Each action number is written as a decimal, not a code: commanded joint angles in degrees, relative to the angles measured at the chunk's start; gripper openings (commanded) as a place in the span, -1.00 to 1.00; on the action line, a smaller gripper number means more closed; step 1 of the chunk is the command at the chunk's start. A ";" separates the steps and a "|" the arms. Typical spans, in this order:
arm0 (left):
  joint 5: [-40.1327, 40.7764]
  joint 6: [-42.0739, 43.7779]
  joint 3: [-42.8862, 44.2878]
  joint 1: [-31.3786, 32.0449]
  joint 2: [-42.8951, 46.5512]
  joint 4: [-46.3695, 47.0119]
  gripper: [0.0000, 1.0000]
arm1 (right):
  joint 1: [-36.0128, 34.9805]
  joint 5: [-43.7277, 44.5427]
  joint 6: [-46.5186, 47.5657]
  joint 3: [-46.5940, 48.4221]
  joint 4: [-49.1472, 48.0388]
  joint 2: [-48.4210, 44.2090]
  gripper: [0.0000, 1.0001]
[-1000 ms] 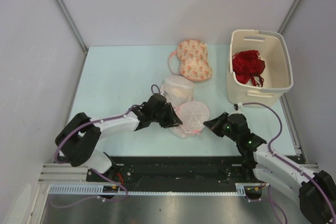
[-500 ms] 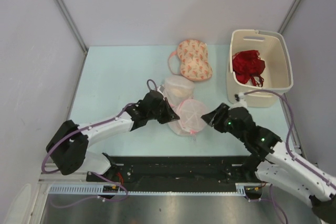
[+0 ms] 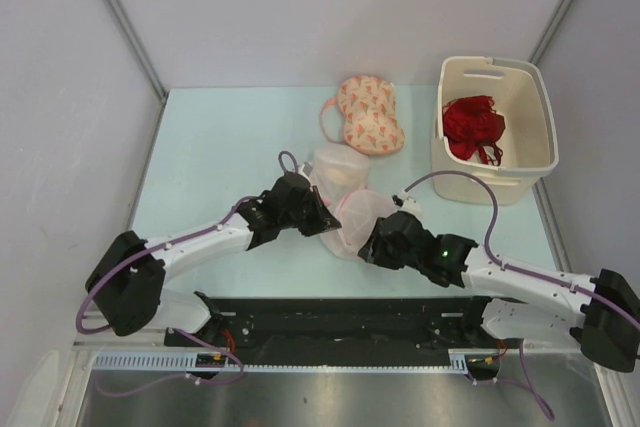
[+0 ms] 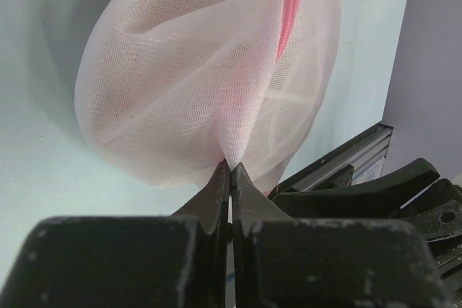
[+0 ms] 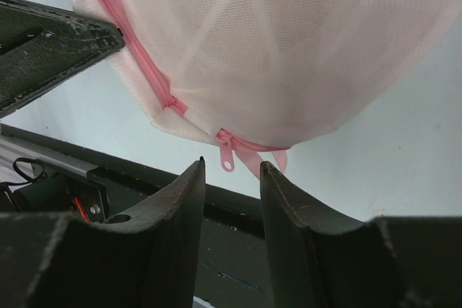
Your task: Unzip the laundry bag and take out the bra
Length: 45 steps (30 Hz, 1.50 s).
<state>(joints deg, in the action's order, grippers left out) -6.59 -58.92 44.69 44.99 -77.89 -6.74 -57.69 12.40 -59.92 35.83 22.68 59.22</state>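
The laundry bag (image 3: 362,215), a white mesh dome with pink zipper trim, lies mid-table. It also shows in the left wrist view (image 4: 209,70) and the right wrist view (image 5: 303,41). My left gripper (image 3: 323,219) is shut on a pinch of its mesh (image 4: 229,167) on the bag's left side. My right gripper (image 3: 373,243) is open at the bag's near edge. The pink zipper pull (image 5: 228,154) hangs just ahead of the gap between its fingertips (image 5: 231,167), untouched. The zipper looks closed. The bra is hidden inside; only pale mesh shows.
The twin mesh pouch (image 3: 338,167) with cream fabric touches the bag's far side. A pink bra with red motifs (image 3: 368,113) lies behind it. A cream bin (image 3: 497,185) at the right holds a red lacy bra (image 3: 472,127). A black rail (image 3: 340,317) runs along the near edge.
My right arm has swung left and low to the bag's near edge, its open fingers now facing the zipper pull. My left gripper has shifted slightly away from me, now pinching the mesh.
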 commanded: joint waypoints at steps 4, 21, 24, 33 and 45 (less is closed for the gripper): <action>0.79 0.56 1.89 0.36 0.81 0.77 -0.99 | 0.04 -1.41 1.12 1.52 -6.33 2.56 -0.24; 1.58 0.64 1.28 0.27 2.04 0.33 -0.99 | 0.21 0.16 -0.11 1.17 -7.03 3.89 -0.77; 1.93 0.64 1.19 0.36 2.39 -0.20 -0.99 | 0.30 1.74 -1.07 0.82 -5.81 2.75 -1.00; 1.41 10.39 8.48 -0.69 0.38 -9.15 -0.99 | 6.97 -1.14 4.27 -3.57 -4.92 -6.99 -1.00; -10.37 20.76 16.21 -8.43 -2.62 -11.98 -0.99 | 23.41 -16.45 22.21 -10.52 -5.19 -19.06 -1.00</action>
<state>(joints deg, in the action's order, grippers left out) -14.57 -43.94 56.45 37.76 -79.05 -17.15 -36.14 -0.95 -45.60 25.78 16.73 40.10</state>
